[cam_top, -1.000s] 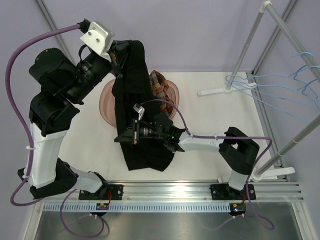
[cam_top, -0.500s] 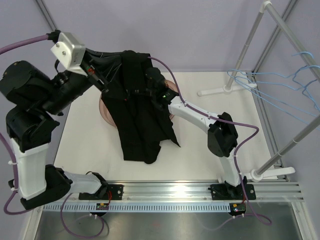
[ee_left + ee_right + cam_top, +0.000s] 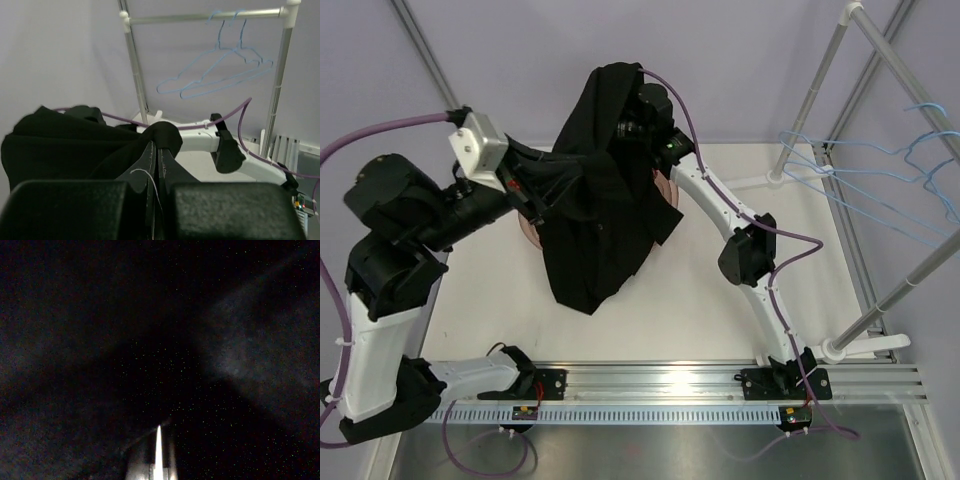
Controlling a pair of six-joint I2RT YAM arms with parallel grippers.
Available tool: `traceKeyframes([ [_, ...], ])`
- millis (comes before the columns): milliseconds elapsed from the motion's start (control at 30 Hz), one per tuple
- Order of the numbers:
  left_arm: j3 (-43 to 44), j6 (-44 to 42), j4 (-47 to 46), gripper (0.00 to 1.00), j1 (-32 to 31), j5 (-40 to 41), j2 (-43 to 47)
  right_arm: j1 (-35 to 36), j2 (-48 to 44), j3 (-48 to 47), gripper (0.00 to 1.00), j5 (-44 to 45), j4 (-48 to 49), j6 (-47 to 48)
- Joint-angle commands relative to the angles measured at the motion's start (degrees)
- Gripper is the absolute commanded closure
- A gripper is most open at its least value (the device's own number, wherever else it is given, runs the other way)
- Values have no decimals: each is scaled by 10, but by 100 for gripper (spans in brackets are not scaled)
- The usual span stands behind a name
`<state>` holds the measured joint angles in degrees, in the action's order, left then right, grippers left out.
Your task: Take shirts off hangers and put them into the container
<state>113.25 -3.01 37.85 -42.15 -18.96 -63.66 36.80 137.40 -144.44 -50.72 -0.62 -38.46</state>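
- Left gripper (image 3: pixel 156 159): the fingers are pressing together on a fold of the black shirt (image 3: pixel 600 220). In the wrist view, cloth is bunching over the tips.
- Right gripper (image 3: pixel 628 125): it is sitting higher and farther back, buried under the top of the shirt. Its jaws are closed on that cloth. Its wrist view is showing only dark fabric close to the lens.
- Black shirt: it is hanging in the air between the two grippers and sagging toward the near side of the desk (image 3: pixel 720 300). I cannot tell whether the hem is touching the desk.
- Container (image 3: pixel 526 228): it is lying under the shirt and mostly covered. Only slivers of pinkish rim are showing at the left and right.
- Hangers (image 3: pixel 860 178): light blue, hanging bare on the white rack (image 3: pixel 820 90) at the right, well apart from both arms.
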Motion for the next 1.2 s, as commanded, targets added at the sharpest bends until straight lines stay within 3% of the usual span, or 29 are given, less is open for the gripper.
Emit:
traceKeyframes([
  [0, -61, 17, -66, 100, -1, -43, 16, -31, 43, -61, 100, -90, 63, -75],
  [67, -93, 12, -73, 100, -1, -9, 19, -44, 65, -71, 100, -95, 110, -135],
  [133, -116, 9, -84, 100, -1, 26, 19, -48, 58, -12, 100, -97, 154, -166],
  [267, -189, -17, -137, 100, 1, 158, 20, -47, 8, 125, 100, -59, 165, -144],
  [433, -322, -81, -297, 100, 23, 291, 21, -39, -92, 311, 100, 16, 97, -74],
  [500, -321, -59, -306, 100, 78, 274, -2, -29, -151, 382, 100, 106, 17, 0],
  [567, -300, -26, -301, 100, 128, 197, -49, -11, -191, 427, 100, 204, -42, 53],
  [700, -266, 27, -293, 100, 211, 141, -119, 4, -302, 591, 100, 277, -10, 77],
  [867, -201, 77, -254, 100, 246, 127, -182, 4, -384, 687, 100, 351, -15, 107],
  [1033, -134, 106, -199, 100, 267, 139, -272, 4, -461, 687, 99, 388, -48, 140],
  [1167, -117, 159, -190, 100, 298, 110, -328, 4, -511, 687, 88, 394, -87, 142],
])
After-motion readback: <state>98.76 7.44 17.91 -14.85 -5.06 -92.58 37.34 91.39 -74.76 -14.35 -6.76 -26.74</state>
